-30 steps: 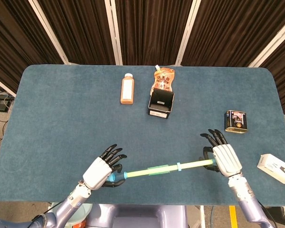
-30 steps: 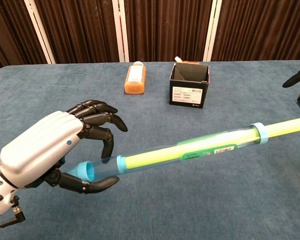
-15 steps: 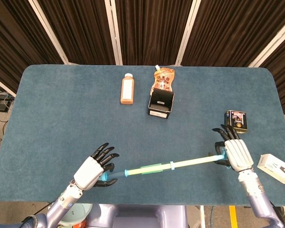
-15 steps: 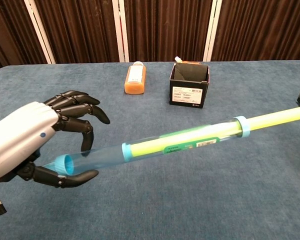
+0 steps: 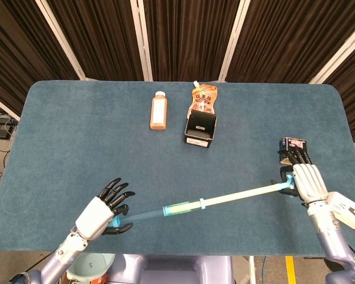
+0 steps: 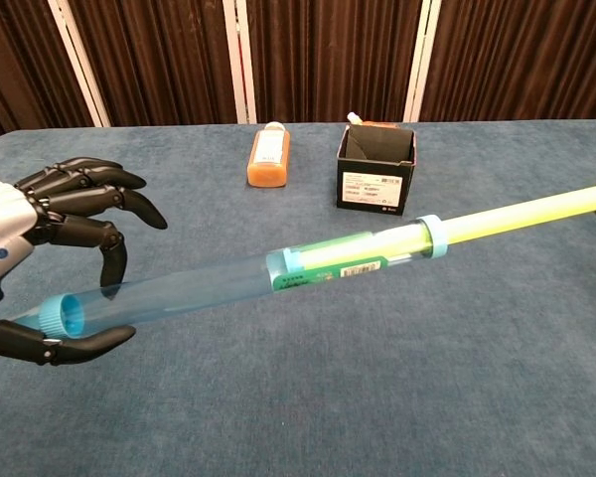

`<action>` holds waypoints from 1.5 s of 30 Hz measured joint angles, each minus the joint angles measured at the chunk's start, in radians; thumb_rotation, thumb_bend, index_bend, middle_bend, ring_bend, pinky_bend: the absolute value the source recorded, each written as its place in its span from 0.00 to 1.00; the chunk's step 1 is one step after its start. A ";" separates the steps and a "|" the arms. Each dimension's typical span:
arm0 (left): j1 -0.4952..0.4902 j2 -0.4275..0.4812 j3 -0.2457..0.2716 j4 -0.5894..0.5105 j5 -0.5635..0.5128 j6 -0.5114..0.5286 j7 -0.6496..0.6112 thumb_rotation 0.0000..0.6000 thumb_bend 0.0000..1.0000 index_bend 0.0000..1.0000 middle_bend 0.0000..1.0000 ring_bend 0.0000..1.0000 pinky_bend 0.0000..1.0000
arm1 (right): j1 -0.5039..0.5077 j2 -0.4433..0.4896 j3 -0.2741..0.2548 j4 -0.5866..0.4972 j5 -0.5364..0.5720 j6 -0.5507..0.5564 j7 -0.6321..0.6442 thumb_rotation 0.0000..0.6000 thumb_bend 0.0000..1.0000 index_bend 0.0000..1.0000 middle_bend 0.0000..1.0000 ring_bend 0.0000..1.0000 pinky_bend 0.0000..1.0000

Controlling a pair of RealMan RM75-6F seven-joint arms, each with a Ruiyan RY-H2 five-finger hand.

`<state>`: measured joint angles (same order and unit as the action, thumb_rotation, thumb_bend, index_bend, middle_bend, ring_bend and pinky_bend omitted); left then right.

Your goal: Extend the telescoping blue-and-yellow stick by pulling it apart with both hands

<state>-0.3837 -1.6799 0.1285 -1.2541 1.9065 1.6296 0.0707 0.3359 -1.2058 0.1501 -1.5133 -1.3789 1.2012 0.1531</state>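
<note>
I have the stick [image 5: 204, 203] stretched long across the near part of the blue table [image 5: 77, 130], raised off the cloth and slanting from low on my left up toward the right. Its clear blue tube runs from the capped end to a pale ring about midway, and the yellow inner section comes out past the ring to the far end.

My left hand [image 5: 100, 213] pinches the blue capped end between thumb and a finger, the other fingers [image 6: 89, 194] spread and arched above the tube. My right hand [image 5: 305, 180] holds the blue tip, fingers curled round it; the chest view cuts that hand off.

Just beyond the right hand stands a small dark tin [image 5: 291, 144]. A white box [image 5: 346, 208] hangs at the table's right edge. Toward the back lie an orange bottle [image 5: 158, 110], a black open box [image 5: 200, 130] and an orange pouch [image 5: 204, 97] behind it.
</note>
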 measured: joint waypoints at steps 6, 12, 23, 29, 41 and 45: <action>0.011 0.028 0.002 -0.018 0.011 0.016 -0.017 1.00 0.39 0.75 0.26 0.12 0.10 | 0.010 0.006 0.017 0.012 0.035 -0.020 0.009 1.00 0.33 0.85 0.22 0.09 0.00; 0.022 0.046 0.003 -0.023 0.022 0.029 -0.025 1.00 0.39 0.75 0.26 0.12 0.10 | 0.021 0.007 0.033 0.026 0.068 -0.035 -0.005 1.00 0.33 0.85 0.22 0.09 0.00; 0.043 0.078 0.003 -0.027 0.038 0.059 -0.034 1.00 0.39 0.76 0.27 0.12 0.10 | 0.035 0.014 0.066 0.049 0.124 -0.043 -0.038 1.00 0.33 0.86 0.22 0.11 0.00; 0.054 0.088 0.000 -0.026 0.040 0.066 -0.036 1.00 0.39 0.76 0.27 0.12 0.10 | 0.045 0.015 0.085 0.067 0.161 -0.062 -0.037 1.00 0.32 0.86 0.22 0.11 0.00; 0.068 0.082 -0.005 -0.021 0.053 0.070 -0.026 1.00 0.39 0.76 0.27 0.12 0.10 | 0.080 0.009 0.127 0.143 0.266 -0.140 -0.043 1.00 0.32 0.86 0.22 0.11 0.00; 0.059 0.068 -0.024 -0.002 0.031 0.045 -0.036 1.00 0.39 0.76 0.28 0.13 0.10 | 0.077 0.004 0.115 0.141 0.249 -0.138 -0.041 1.00 0.32 0.86 0.22 0.11 0.00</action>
<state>-0.3249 -1.6118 0.1047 -1.2558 1.9377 1.6746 0.0352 0.4133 -1.2021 0.2646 -1.3722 -1.1300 1.0634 0.1118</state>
